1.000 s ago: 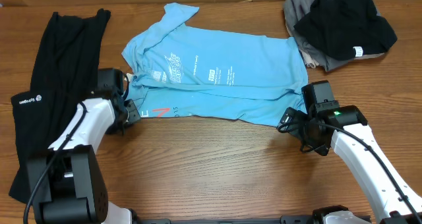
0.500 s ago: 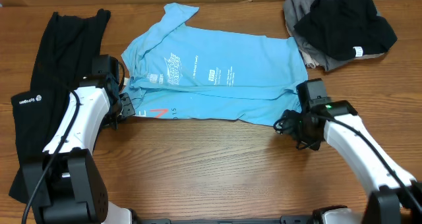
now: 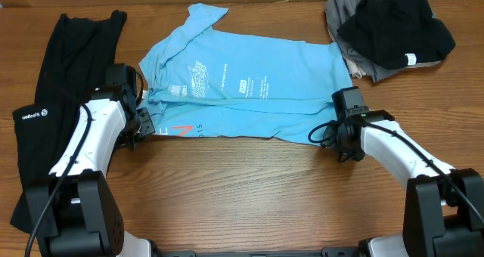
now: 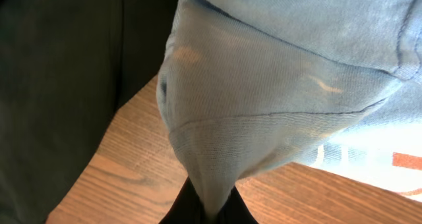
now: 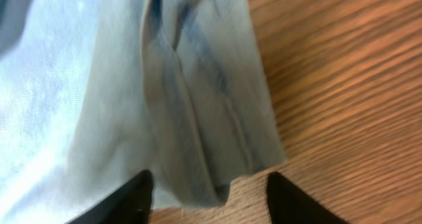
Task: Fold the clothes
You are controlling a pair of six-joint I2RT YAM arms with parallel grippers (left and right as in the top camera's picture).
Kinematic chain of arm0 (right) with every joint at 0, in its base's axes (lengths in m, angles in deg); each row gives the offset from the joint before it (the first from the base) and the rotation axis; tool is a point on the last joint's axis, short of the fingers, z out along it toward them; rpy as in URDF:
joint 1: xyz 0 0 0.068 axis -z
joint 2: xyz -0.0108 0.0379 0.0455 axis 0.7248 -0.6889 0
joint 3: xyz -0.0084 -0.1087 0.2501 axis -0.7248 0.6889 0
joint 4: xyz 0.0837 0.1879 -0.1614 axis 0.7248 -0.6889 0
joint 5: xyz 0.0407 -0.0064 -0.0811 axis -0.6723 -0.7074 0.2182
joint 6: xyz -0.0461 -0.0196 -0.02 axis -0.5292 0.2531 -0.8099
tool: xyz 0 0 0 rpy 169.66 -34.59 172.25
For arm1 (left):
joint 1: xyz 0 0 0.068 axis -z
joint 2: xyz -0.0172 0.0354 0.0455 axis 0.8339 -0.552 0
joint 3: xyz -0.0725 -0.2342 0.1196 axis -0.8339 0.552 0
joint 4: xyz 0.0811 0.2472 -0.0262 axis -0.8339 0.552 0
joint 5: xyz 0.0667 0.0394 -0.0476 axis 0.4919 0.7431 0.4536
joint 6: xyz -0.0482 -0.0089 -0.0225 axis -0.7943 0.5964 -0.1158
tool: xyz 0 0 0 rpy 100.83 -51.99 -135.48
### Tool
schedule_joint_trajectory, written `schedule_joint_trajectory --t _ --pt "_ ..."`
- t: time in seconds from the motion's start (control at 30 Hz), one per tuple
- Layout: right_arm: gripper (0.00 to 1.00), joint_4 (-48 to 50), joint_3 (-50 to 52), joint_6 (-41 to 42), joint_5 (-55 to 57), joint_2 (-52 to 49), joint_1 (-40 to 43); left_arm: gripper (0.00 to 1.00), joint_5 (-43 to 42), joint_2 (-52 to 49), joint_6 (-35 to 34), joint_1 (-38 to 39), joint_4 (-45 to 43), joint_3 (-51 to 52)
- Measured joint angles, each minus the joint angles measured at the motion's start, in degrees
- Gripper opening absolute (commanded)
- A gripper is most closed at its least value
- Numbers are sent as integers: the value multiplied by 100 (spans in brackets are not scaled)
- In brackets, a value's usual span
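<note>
A light blue T-shirt point(image 3: 249, 91) with white lettering lies spread across the middle of the table. My left gripper point(image 3: 144, 122) is at its left edge. In the left wrist view the black fingers are shut on a pinched bunch of blue fabric point(image 4: 224, 118), which rises from the left gripper point(image 4: 211, 209). My right gripper point(image 3: 328, 134) is at the shirt's near right corner. In the right wrist view the right gripper point(image 5: 211, 197) stands open, and the folded hem corner point(image 5: 198, 118) lies between its fingertips point(image 5: 132, 196) over bare wood.
A long black garment point(image 3: 53, 98) with a small white logo lies along the left side, dark beside the held fabric point(image 4: 59, 85). A black and grey pile point(image 3: 393, 26) sits at the back right. Bare wooden table point(image 3: 249, 189) runs along the front.
My right gripper has moved down onto the shirt's near right corner, and its jaws have narrowed. The left gripper shifted slightly up and left, still holding the shirt's edge.
</note>
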Motion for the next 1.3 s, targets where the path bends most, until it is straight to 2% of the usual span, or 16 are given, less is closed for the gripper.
schedule_joint_trajectory --t 0.03,0.07,0.17,0.37,0.53,0.77,0.97,1.3 --pt "24 31 0 4 33 0 28 4 0 0 0 0 26 0" --pt "16 57 0 9 66 0 66 4 2 0 0 0 61 0" --pt "4 98 0 -17 142 0 205 4 0 0 0 0 186 0" --pt "4 17 0 -61 164 0 275 4 0 0 -2 0 439 0" --pt "4 -420 -2 -61 127 0 400 4 0 0 -2 0 756 0" --pt "4 -1513 -157 -168 -166 -2 1464 4 0 0 -37 0 1220 -11" --pt "4 -1926 -363 -590 -730 -2 2363 4 -2 0 -177 0 1569 -15" --pt "4 -2249 -363 -772 -1366 -2 2597 4 0 116 -476 0 1488 -15"
